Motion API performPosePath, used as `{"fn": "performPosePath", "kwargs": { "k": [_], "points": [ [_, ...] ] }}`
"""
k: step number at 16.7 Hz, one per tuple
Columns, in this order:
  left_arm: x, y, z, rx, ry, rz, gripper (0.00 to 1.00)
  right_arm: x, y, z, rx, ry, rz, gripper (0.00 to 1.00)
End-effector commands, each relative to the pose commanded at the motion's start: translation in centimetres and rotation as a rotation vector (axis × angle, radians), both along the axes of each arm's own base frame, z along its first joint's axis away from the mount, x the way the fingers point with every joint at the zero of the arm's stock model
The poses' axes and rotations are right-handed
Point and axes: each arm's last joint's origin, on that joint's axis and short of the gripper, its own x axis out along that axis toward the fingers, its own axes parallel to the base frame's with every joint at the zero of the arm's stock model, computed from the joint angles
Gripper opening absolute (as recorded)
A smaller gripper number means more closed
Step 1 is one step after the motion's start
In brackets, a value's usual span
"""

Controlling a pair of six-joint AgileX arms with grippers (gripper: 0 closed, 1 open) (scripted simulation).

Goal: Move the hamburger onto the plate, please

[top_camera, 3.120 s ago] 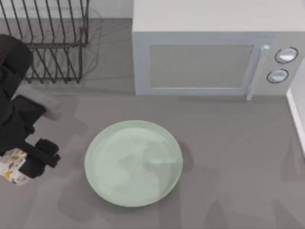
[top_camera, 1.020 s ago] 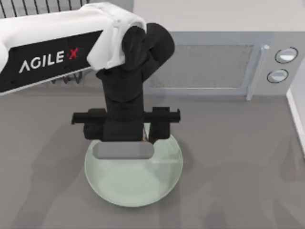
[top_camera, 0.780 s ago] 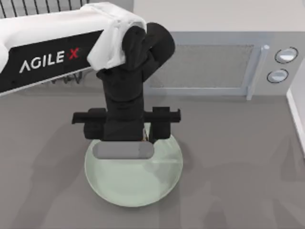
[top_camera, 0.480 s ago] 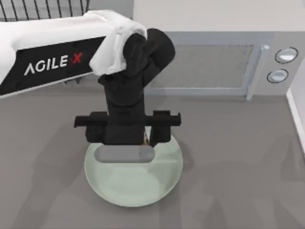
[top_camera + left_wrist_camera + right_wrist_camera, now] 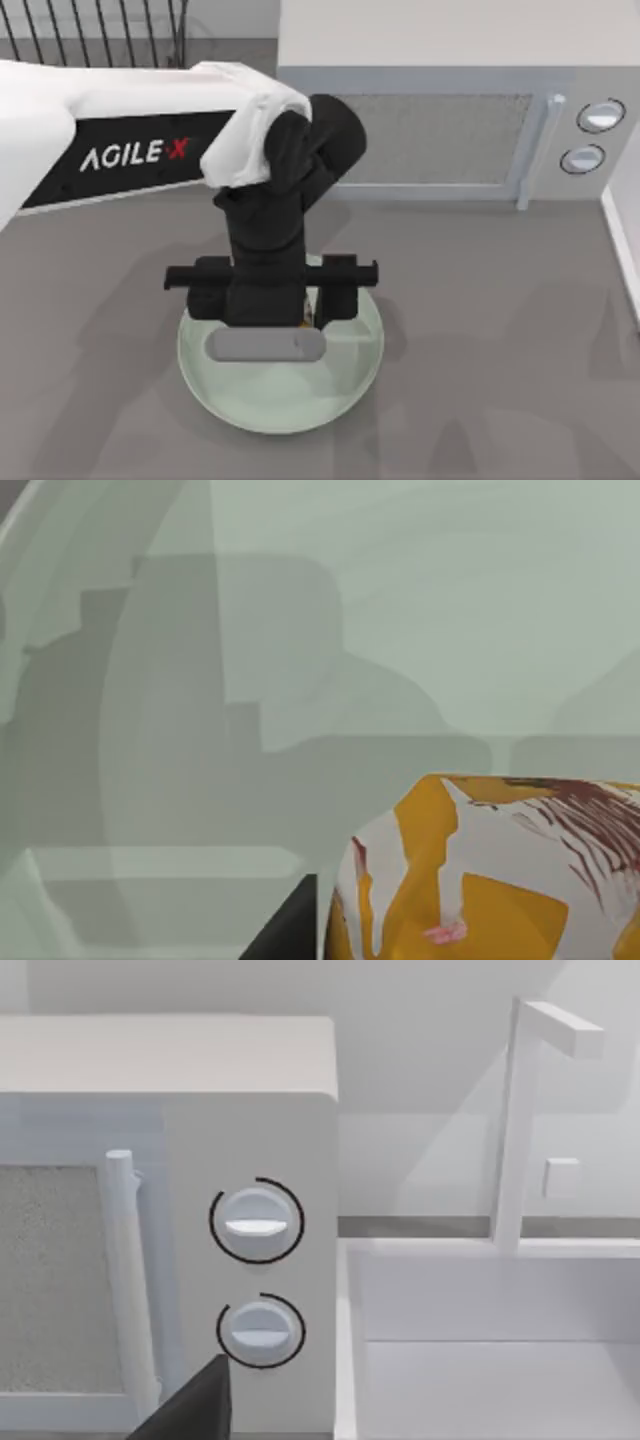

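Left wrist view puts the hamburger (image 5: 480, 870) right up close, white wrapping with orange-yellow patches and dark reddish streaks, a dark finger (image 5: 285, 925) just beside it, and the pale green floor of the plate (image 5: 400, 610) spread out beneath with the arm's shadow across it. Whether the burger rests on the dish or hangs just above it, I cannot tell. From the top view, the left gripper (image 5: 270, 300) hangs over the plate (image 5: 350, 385), which sits near the middle of the grey table (image 5: 500, 350); the black wrist covers most of what lies under it, and just a sliver of the hamburger (image 5: 307, 320) peeks out at its edge, so I cannot tell whether the fingers are clamped on it or let go. The white left arm (image 5: 110, 130) reaches in from the table's left side. Behind the plate stands a white microwave (image 5: 440, 110) with two round knobs (image 5: 600, 115), and a black wire rack (image 5: 100, 35) is at the far left. Right wrist view looks at the microwave's knobs (image 5: 257, 1220) and handle (image 5: 125, 1280), with a white sink (image 5: 490, 1340) beside it
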Motion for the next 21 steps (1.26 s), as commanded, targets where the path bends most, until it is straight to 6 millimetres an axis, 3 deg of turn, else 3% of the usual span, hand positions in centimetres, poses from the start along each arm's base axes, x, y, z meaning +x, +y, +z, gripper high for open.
{"fn": "performPosePath", "kwargs": {
  "k": [2, 15, 21],
  "points": [
    [0.0, 0.0, 0.0, 0.0, 0.0, 0.0, 0.0, 0.0, 0.0, 0.0, 0.0, 0.0, 0.0, 1.0],
    [0.0, 0.0, 0.0, 0.0, 0.0, 0.0, 0.98, 0.0, 0.0, 0.0, 0.0, 0.0, 0.0, 1.0],
    [0.0, 0.0, 0.0, 0.0, 0.0, 0.0, 1.0, 0.0, 0.0, 0.0, 0.0, 0.0, 0.0, 1.0]
  ]
}}
